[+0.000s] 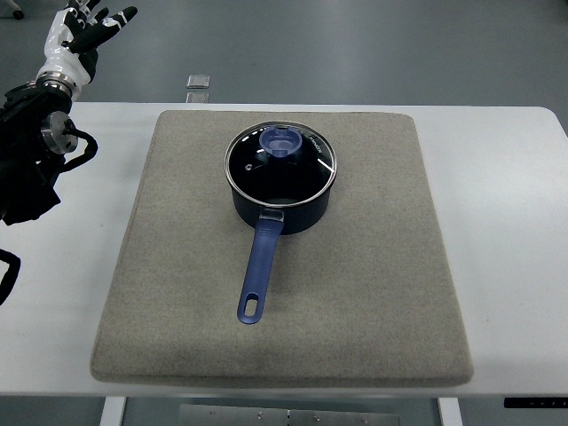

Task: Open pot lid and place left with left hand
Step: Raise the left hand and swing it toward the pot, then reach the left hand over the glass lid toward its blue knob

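The left robot hand [89, 27] hangs open, fingers spread, beyond the bench's [497, 177] far left corner, holding nothing. The pot [282, 186] sits mid-mat [355, 293], lid [280, 164] on. It should come down squarely over the knob [285, 142], pinch it firmly, and lift straight.

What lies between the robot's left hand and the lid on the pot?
In the top view, only bare white table and grey mat lie between the left hand and the glass lid.
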